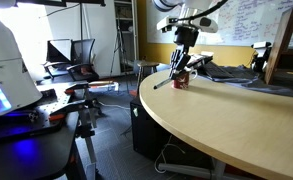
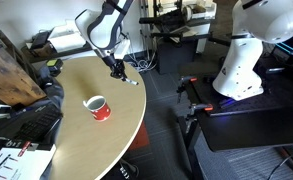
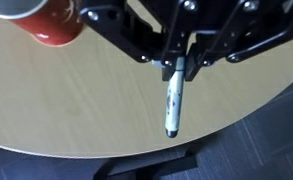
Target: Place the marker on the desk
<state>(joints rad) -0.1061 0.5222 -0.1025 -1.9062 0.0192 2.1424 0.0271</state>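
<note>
Container: one red mug (image 2: pixel 98 107) stands upright on the desk (image 2: pixel 66 90), away from the rim. In an exterior view its opening shows a pale inside; contents cannot be made out. The wrist view catches only part of its red wall at the top left.

Task item: the marker (image 3: pixel 172 105) is in the gripper (image 3: pixel 178 70). The fingers (image 3: pixel 169 68) are drawn in narrow and clamp its upper end. The barrel hangs out over the tan top close to the curved edge, with dark floor (image 3: pixel 256 140) beyond. In an exterior view the marker (image 1: pixel 164 81) slants down to the left of the gripper (image 1: pixel 178 68). Its free tip is clear of the wood.

Surroundings: the mug (image 1: pixel 182 80) sits just beside the gripper. A white rounded machine (image 2: pixel 251 50) stands on a black workbench (image 2: pixel 246 125) across the aisle, well apart from the desk.

View differences: only the wrist view shows the grip on the marker plainly. In an exterior view the marker (image 2: pixel 129 79) is a small sliver by the gripper (image 2: pixel 117 70). A whiteboard (image 1: pixel 251 20) on the far wall shows in one exterior view alone.
</note>
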